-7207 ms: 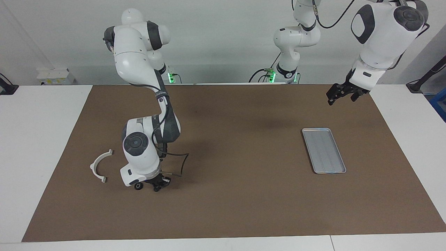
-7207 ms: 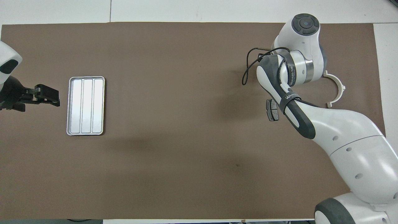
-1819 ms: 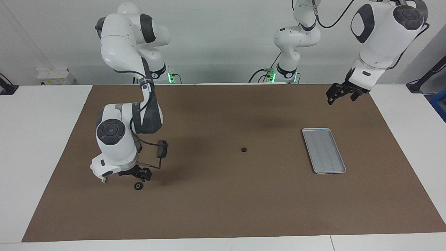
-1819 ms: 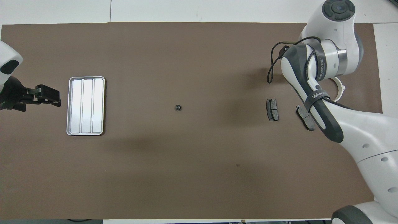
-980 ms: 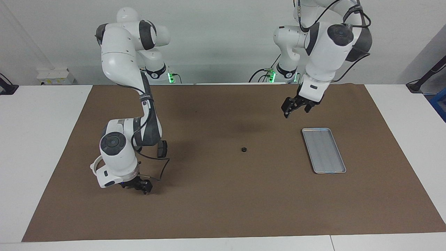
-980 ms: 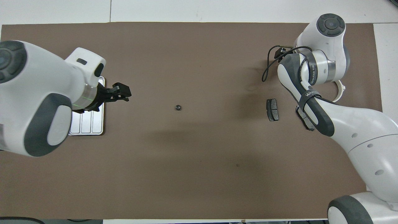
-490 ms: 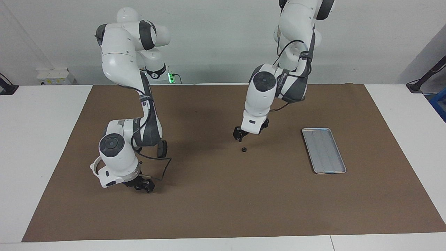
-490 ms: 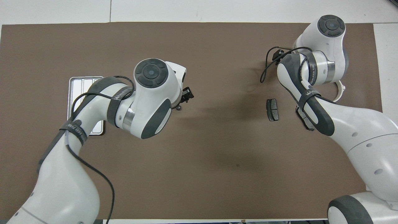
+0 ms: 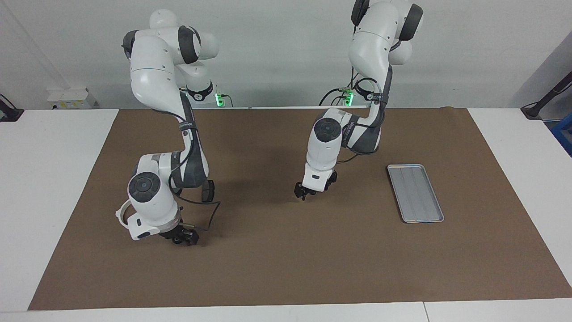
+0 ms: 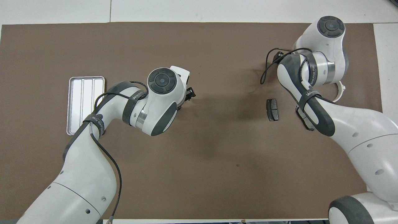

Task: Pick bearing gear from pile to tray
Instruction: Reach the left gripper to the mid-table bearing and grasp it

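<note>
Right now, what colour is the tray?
Silver-grey metal with faint lengthwise ridges; the tray shows best in the overhead view.

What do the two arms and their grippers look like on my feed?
Both arms have glossy white shells with dark grey joint sections and round dark grey caps. Each carries a thin black cable looping by the wrist and a black band with white lettering. The left gripper and right gripper are black.

One high camera faces the robots across the surface (image 9: pixel 286 268); another looks steeply down from above them. Both show the whole brown mat (image 10: pixel 199 174).
</note>
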Controlling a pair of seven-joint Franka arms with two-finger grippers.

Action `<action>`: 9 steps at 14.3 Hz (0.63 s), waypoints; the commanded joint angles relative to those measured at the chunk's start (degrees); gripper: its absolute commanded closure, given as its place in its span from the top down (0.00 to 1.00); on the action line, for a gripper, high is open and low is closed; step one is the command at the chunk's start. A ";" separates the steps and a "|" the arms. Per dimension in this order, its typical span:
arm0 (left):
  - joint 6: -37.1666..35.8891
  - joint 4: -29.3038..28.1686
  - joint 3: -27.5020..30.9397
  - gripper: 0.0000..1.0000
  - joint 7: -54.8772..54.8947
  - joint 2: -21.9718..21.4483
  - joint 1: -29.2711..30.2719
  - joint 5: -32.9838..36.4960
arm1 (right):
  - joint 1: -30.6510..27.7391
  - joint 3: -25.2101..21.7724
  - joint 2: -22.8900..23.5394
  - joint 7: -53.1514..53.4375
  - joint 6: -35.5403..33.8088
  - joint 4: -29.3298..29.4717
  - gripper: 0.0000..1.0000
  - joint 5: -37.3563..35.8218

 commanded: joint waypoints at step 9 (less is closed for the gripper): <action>2.44 -5.21 0.08 0.34 -0.96 -1.92 -1.13 1.17 | -1.68 0.95 -0.62 -0.29 -1.14 -0.99 0.25 1.72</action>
